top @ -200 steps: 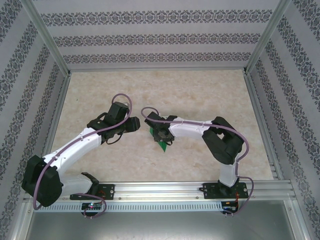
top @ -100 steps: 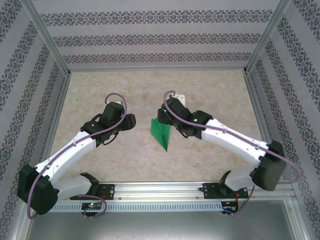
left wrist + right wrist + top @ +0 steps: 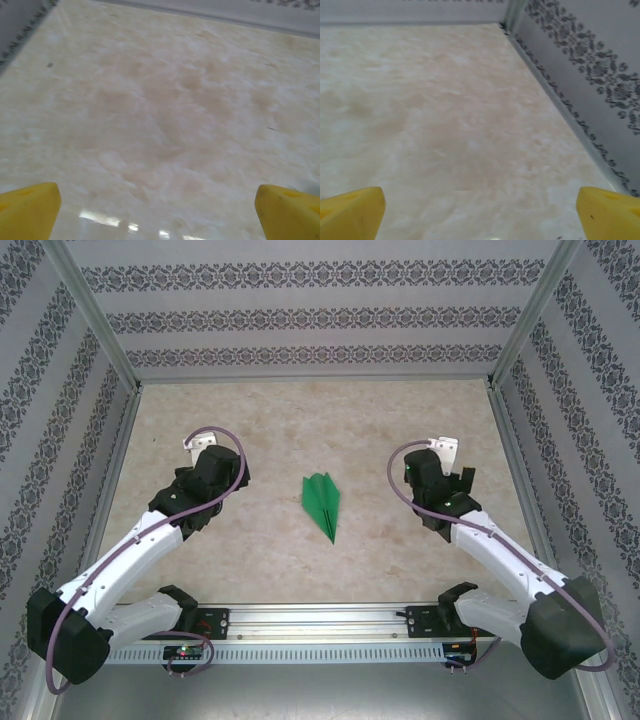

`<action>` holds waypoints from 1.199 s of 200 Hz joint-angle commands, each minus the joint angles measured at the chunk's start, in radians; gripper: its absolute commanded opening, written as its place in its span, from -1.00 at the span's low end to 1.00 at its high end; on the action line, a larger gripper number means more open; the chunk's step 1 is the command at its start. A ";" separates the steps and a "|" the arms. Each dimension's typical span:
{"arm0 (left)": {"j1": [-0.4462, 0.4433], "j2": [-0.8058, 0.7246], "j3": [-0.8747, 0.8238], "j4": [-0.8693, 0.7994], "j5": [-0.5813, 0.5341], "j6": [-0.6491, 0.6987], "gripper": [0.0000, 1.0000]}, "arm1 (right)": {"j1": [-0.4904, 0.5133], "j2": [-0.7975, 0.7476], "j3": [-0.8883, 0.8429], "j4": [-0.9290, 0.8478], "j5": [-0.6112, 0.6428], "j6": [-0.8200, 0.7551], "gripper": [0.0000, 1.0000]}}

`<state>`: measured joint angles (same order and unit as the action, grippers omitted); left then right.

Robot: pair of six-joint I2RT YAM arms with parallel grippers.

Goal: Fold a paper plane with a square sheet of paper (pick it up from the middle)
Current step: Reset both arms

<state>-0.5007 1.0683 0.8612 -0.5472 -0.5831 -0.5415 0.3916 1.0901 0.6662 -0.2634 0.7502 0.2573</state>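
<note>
Paper plane [image 3: 322, 504] flat on table [image 3: 300, 420], centre, between arms, touching neither; nose apparently toward near edge. Left gripper [image 3: 157, 215] jaws wide, nothing between. Right gripper [image 3: 480, 215] likewise wide, empty, near right wall [image 3: 580, 60].

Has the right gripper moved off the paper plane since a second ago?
Yes. The right gripper has swung right, away from the paper plane, toward the right wall, jaws open.

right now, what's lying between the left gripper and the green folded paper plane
Nothing: in the top external view, the stretch of beige marbled table between the open left gripper and the slim green paper plane is bare.
</note>
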 commanded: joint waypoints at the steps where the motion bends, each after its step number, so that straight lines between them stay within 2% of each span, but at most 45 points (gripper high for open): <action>1: 0.053 0.039 -0.021 0.017 -0.151 0.064 1.00 | -0.097 0.032 -0.091 0.266 -0.109 -0.162 0.96; 40: 0.195 0.066 -0.091 0.159 -0.162 0.087 1.00 | -0.217 0.196 -0.218 0.691 -0.316 -0.218 0.96; 53: 0.231 0.068 -0.115 0.232 -0.171 0.103 1.00 | -0.225 0.239 -0.164 0.673 -0.373 -0.245 0.96; 69: 0.256 0.075 -0.143 0.330 -0.178 0.157 1.00 | -0.238 0.301 -0.171 0.815 -0.477 -0.307 0.96; 80: 0.269 0.090 -0.159 0.382 -0.182 0.194 1.00 | -0.250 0.331 -0.112 0.726 -0.498 -0.330 0.96; 94: 0.281 0.106 -0.179 0.450 -0.172 0.239 1.00 | -0.280 0.334 -0.127 0.769 -0.593 -0.361 0.96; 112: 0.293 0.123 -0.205 0.529 -0.151 0.280 1.00 | -0.329 0.328 -0.247 1.022 -0.642 -0.339 0.96; 134: 0.308 0.134 -0.230 0.614 -0.109 0.336 1.00 | -0.385 0.360 -0.293 1.119 -0.733 -0.303 0.96; 148: 0.316 0.143 -0.247 0.667 -0.079 0.356 1.00 | -0.407 0.443 -0.308 1.252 -0.715 -0.259 0.96; 162: 0.323 0.155 -0.258 0.709 -0.058 0.373 1.00 | -0.425 0.399 -0.267 1.090 -0.709 -0.245 0.96; 176: 0.328 0.174 -0.270 0.750 -0.058 0.402 1.00 | -0.393 0.427 -0.288 1.185 -0.625 -0.254 0.96; 191: 0.339 0.194 -0.289 0.809 -0.050 0.415 1.00 | -0.388 0.402 -0.284 1.137 -0.564 -0.239 0.96; 199: 0.345 0.205 -0.296 0.841 -0.030 0.422 1.00 | -0.389 0.413 -0.294 1.176 -0.563 -0.240 0.96; 226: 0.357 0.262 -0.327 0.974 0.048 0.496 1.00 | -0.389 0.407 -0.281 1.142 -0.592 -0.248 0.96; 240: 0.381 0.301 -0.333 1.020 0.107 0.478 1.00 | -0.390 0.408 -0.281 1.143 -0.592 -0.248 0.96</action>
<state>-0.1577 1.3190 0.5465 0.2958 -0.5831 -0.1101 -0.0017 1.5082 0.3809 0.8425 0.1486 -0.0017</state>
